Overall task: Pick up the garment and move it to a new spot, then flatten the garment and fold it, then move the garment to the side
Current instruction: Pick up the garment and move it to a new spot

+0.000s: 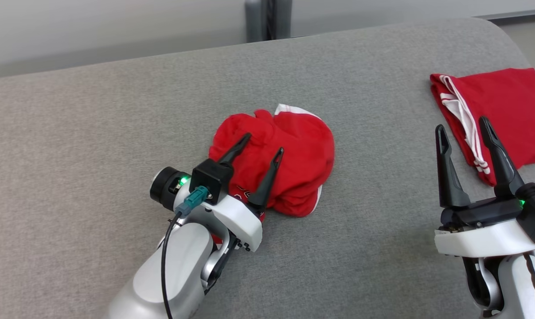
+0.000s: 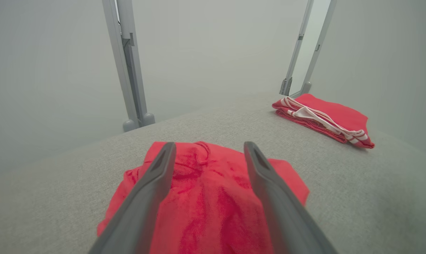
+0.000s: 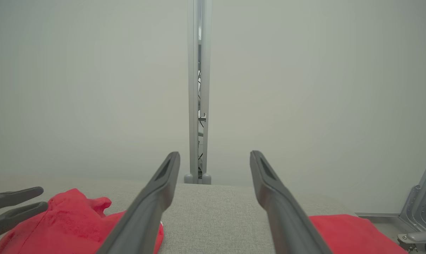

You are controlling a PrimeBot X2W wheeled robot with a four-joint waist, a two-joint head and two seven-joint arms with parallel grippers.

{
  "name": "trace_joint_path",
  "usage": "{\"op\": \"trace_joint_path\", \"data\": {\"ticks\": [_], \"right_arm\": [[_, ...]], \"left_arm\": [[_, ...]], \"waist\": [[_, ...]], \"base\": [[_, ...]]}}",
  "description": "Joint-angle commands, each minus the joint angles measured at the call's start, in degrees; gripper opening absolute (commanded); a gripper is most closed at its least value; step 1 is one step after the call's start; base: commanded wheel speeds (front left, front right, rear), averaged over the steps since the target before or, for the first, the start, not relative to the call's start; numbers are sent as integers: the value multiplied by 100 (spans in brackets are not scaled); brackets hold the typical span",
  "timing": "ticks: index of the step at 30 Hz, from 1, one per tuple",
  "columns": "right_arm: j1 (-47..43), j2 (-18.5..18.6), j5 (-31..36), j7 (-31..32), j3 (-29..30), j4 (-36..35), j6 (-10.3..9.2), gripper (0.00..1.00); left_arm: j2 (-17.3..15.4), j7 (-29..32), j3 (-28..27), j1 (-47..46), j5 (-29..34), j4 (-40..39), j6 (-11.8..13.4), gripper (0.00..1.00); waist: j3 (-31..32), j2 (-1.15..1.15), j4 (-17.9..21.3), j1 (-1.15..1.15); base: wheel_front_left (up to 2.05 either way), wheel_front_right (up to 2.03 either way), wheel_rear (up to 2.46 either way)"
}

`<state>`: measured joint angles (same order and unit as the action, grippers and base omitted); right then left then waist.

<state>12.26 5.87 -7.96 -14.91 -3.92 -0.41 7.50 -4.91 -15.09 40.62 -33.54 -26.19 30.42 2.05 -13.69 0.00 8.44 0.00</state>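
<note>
Your left gripper (image 1: 263,145) stands wide over the crumpled garment (image 1: 302,150), which lies in a red heap at the middle of the table (image 1: 116,133); your right gripper (image 1: 462,125) is wide too, holding nothing, near a folded cloth (image 1: 511,106) at the right edge

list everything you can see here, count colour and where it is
crumpled garment: 1, red with white trim, middle of the table
folded garment: 1, red with white stripes, table's far right
table: 1, grey fabric top, under both garments
frame posts: at least 2, grey metal, beyond the table's edges
left gripper: 1, dark fingers, open, over the crumpled garment
right gripper: 1, dark fingers, open, lower right beside the folded garment
</note>
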Motion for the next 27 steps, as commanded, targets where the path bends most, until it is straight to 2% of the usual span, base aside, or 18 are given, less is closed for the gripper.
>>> {"op": "trace_joint_path", "data": {"ticks": [1, 8, 14, 19, 20, 23, 27], "right_arm": [[-6, 32, 26, -33, 45, 10, -1, 100], [-51, 93, 20, -31, 78, 22, -1, 100], [-109, 138, -22, -32, 16, 39, -1, 100], [-238, 192, -66, -33, -84, 91, -1, 100], [-238, 192, -66, -33, -84, 91, -1, 100], [-343, 235, -86, -33, -208, 178, -1, 100], [-446, 225, -100, -33, -349, 250, -1, 100]], "left_arm": [[-28, -4, -108, 33, 74, 11, -31, 100], [-120, -3, -592, 181, 260, -286, -29, 100], [-313, -2, -1368, 569, 571, -1055, 212, 100], [-400, -2, -2043, 1183, 786, -1652, 293, 100], [-400, -2, -2043, 1183, 786, -1652, 293, 100], [-309, -2, -2504, 1752, 941, -2035, 281, 100], [-116, -2, -2829, 2211, 1078, -2352, 141, 100]], "waist": [[23, 0, -89, 0], [164, 0, -425, 0], [349, 0, -782, 0], [520, 0, -1101, 0], [520, 0, -1101, 0], [616, 0, -1313, 0], [667, 0, -1451, 0]], "base": [[0, 0, 0], [0, 0, 0], [0, 0, 0], [0, 0, 0], [0, 0, 0], [0, 0, 0], [0, 0, 0]]}}
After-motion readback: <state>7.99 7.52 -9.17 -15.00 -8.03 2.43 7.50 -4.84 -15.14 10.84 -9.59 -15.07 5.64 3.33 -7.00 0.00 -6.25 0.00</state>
